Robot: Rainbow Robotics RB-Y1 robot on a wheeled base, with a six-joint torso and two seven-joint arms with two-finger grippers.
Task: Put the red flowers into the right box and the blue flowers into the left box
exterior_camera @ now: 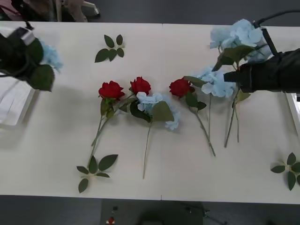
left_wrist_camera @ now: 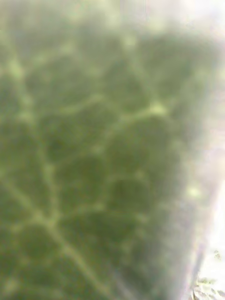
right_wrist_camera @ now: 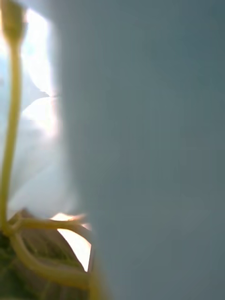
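- The left gripper (exterior_camera: 21, 51), black, hangs over the far left edge of the pale wooden table (exterior_camera: 56, 136), above the translucent whitish ribbed plastic bin, the left box (exterior_camera: 14, 105).
- A pale sky-blue fluffy flower cluster (exterior_camera: 50, 56) with a broad green leaf (exterior_camera: 41, 77) sits against this gripper; its fingers are clamped on the stem. The left wrist view has a veined green leaf surface (left_wrist_camera: 93, 164) pressed close to the lens.
- The right gripper (exterior_camera: 234, 76), also black, reaches in from the right over the far right part of the table, among a bunch of pale blue flowers (exterior_camera: 239, 35) and another blue cluster (exterior_camera: 215, 83) whose thin stems trail toward the near side. Its fingers grip the stem of a pale blue flower.
- The right wrist view has yellow-green stems (right_wrist_camera: 9, 140) and pale petals up close.
- Three deep-red artificial roses lie mid-table: one left (exterior_camera: 111, 90), one middle (exterior_camera: 140, 85), one right (exterior_camera: 180, 87), stems pointing near.
- A blue flower cluster (exterior_camera: 157, 108) lies just right of the middle rose, touching its leaves.
- Loose green leaf sprigs lie far centre-left (exterior_camera: 111, 48), near left (exterior_camera: 96, 169) and near right (exterior_camera: 288, 169).
- A pale edge of the white-rimmed right box (exterior_camera: 294, 105) shows at the right border.
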